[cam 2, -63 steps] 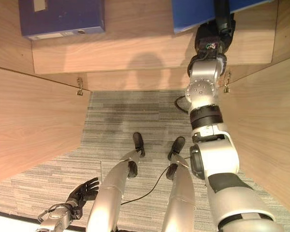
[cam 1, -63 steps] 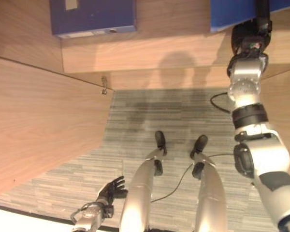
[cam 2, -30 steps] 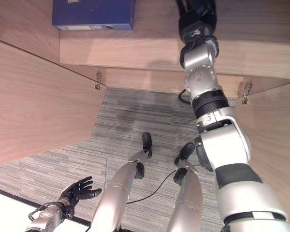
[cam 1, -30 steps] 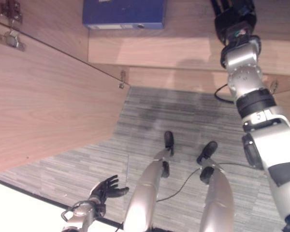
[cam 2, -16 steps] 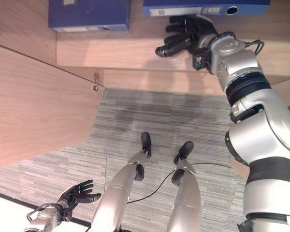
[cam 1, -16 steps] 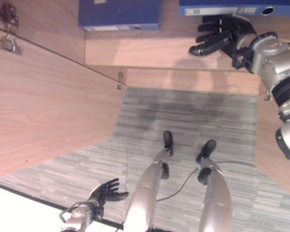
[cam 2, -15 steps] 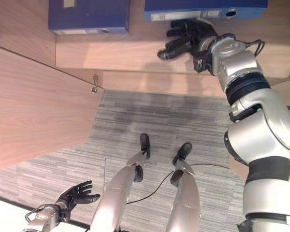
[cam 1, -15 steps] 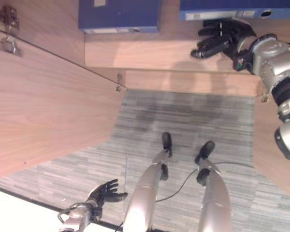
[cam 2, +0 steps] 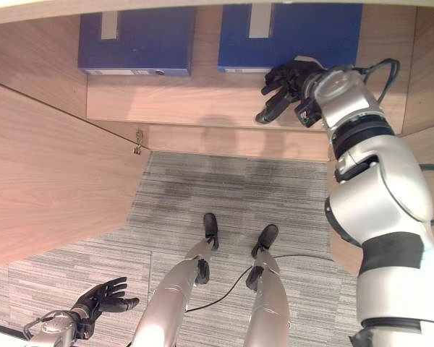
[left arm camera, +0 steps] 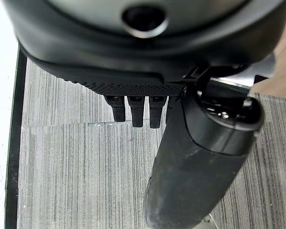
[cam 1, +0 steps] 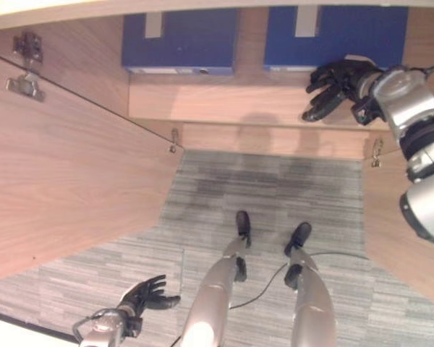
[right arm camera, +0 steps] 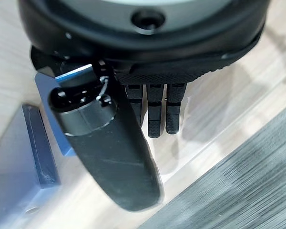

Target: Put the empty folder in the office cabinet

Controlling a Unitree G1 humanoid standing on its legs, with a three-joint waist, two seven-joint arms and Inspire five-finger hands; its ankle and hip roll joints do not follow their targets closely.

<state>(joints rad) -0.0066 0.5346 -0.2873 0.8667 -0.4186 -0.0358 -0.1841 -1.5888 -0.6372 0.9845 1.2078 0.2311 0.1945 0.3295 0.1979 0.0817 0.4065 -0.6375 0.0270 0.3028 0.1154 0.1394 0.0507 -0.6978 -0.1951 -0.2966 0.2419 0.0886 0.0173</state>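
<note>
Two dark blue folders lie flat on the cabinet's wooden shelf [cam 1: 231, 101]: one to the left [cam 1: 181, 40], one to the right [cam 1: 336, 36]. My right hand [cam 1: 336, 83] hovers over the shelf just in front of the right folder, open, fingers [right arm camera: 155, 109] straight and holding nothing. In the right wrist view, a blue folder [right arm camera: 12, 162] shows beside the thumb [right arm camera: 109, 148]. My left hand [cam 1: 145, 296] hangs low over the carpet, open and empty, its fingers [left arm camera: 136, 112] straight.
The cabinet's left door [cam 1: 65, 173] stands open and reaches far out toward me; the right door [cam 1: 398, 231] is open too. Metal hinges [cam 1: 22, 65] sit on the left wall. Grey striped carpet [cam 1: 260, 181] lies below the shelf.
The right hand has moved to the right and a little back from the right folder's front edge, and has opened. The camera has tilted up, showing more of both folders. The left hand stays low.
</note>
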